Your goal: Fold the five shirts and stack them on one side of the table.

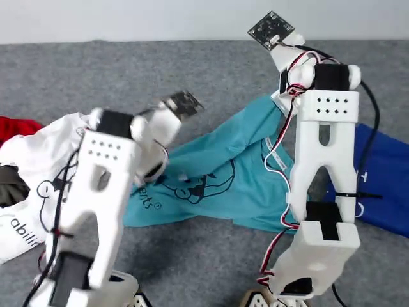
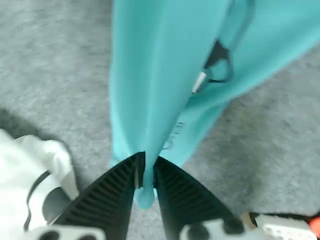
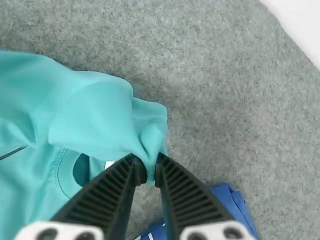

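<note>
1. At mid-table (image 1: 128, 70), on the grey felt-like top: teal shirt (image 1: 217, 179), rumpled, dark line print facing up, stretched between the two arms.
2. At the shirt's end nearer the white shirt (image 1: 38, 166): left jaws clamped on a thin fold of the teal edge. Cloth running away from them in a narrow ridge, seen from the left wrist.
3. At the far end, beside the collar: right jaws clamped on a bunched teal corner, bare grey table past it.
4. Over the gap between white and teal: left arm (image 1: 102, 185), white-bodied, leaning in from the near edge.
5. Over the teal shirt's right part: right arm (image 1: 323, 160), upright, with wires down its side.
6. On the left side: white shirt, crumpled, dark print showing, not touching the teal one.
7. At the left edge: red shirt (image 1: 16, 126) behind the white, and dark cloth (image 1: 9, 182) touching the white.
8. On the right side: blue shirt (image 1: 380, 185), flat, just beside the teal, partly hidden by the right arm.
</note>
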Robot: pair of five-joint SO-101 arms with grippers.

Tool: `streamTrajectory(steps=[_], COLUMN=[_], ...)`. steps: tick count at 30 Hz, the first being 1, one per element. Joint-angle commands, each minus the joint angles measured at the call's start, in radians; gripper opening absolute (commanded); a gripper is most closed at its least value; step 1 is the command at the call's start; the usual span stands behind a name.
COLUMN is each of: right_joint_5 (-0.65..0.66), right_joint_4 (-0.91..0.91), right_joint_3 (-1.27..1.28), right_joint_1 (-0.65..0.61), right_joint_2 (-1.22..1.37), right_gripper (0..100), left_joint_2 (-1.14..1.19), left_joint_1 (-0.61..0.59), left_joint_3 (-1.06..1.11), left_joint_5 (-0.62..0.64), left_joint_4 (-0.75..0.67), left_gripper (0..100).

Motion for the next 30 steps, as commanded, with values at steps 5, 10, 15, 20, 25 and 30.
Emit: streamTrajectory(steps=[5, 10, 15, 20, 25, 30], right_joint_5=[-0.009, -0.011, -0.011, -0.011, -0.052, -0.058], right_joint_4=[-0.001, 0.001, 0.001, 0.002, 0.002, 0.002], right_joint_3=[-0.012, -0.012, -0.012, -0.012, -0.012, -0.012], right_joint_1=[-0.002, -0.004, -0.005, -0.007, -0.008, -0.008], right_joint_2=[-0.019, -0.019, -0.019, -0.021, -0.021, -0.021], right_gripper=[0.9, 0.9, 0.9, 0.9, 0.9, 0.9], left_joint_2=[-0.066, 0.078, 0.138, 0.138, 0.163, 0.276], left_joint_1=[-0.005, -0.087, -0.075, -0.02, -0.005, -0.04], left_joint_3=[0.168, 0.246, 0.13, 0.007, 0.007, 0.093], left_joint_5=[0.048, 0.097, 0.1, 0.097, 0.094, 0.094], left_joint_4=[-0.115, -0.31, -0.25, -0.126, -0.121, -0.288], left_gripper=[9, 19, 19, 15, 12, 12])
